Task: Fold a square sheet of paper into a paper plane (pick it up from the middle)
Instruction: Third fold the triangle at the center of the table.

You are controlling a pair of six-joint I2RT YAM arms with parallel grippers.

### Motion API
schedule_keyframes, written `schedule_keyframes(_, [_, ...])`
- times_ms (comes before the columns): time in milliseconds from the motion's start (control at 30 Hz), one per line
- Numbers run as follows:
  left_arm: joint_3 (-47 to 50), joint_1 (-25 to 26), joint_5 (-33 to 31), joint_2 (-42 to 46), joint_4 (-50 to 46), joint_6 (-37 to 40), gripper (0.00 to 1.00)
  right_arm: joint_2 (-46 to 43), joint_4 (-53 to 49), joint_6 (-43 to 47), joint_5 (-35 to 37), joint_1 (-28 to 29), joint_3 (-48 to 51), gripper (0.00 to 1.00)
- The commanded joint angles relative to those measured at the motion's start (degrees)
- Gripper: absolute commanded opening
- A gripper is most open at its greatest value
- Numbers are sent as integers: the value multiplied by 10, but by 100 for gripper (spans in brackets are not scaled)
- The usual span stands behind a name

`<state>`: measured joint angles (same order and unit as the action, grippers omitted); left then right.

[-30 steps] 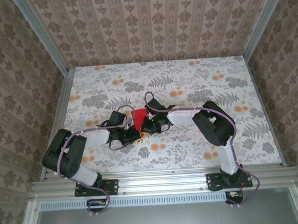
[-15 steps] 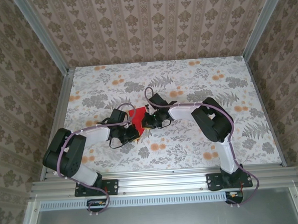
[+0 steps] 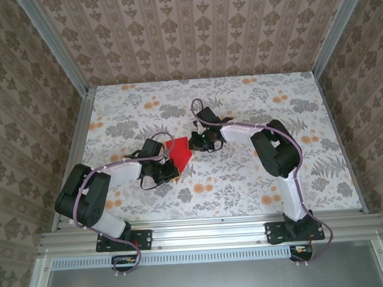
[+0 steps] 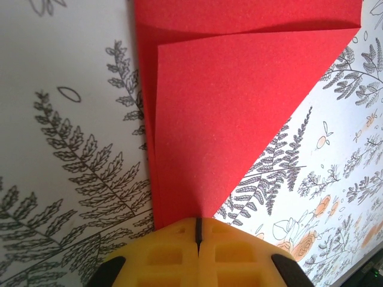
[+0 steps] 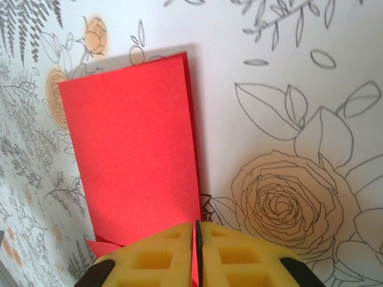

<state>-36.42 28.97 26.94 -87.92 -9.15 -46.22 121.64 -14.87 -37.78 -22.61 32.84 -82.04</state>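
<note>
The square sheet of paper [image 3: 181, 150], bright red, lies folded in layers on the table's middle as a pointed kite shape. My left gripper [image 3: 172, 173] is at its near tip. In the left wrist view the shut yellow fingers [image 4: 198, 224] sit on the narrow corner of the paper [image 4: 227, 107], and no red shows in their seam. My right gripper [image 3: 195, 143] is at the paper's right side. In the right wrist view its jaws [image 5: 197, 227] are slightly open on the straight edge of the paper [image 5: 131, 149], with red visible in the gap.
The floral table [image 3: 253, 101] stretches bare behind and to both sides of the arms. Aluminium rails [image 3: 76, 149] and patterned walls close it in on the left, right and back.
My right gripper has moved away from me along the paper's right side, uncovering more of the red sheet. The left gripper has stayed at the near tip.
</note>
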Motion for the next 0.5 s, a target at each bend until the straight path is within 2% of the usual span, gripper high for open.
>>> schedule_keyframes(0, [9,2,-42,-12,-78,17,4,-47,-33,17,20,2,-9,13])
schedule_keyframes(267, [-12,2,-10,45,-50,17,10,-82,14,-20,-15,30,48,17])
schedule_keyframes(467, [-36,-10,-27,64,-55,20,17,-47,45,-55,-42,47,51,18])
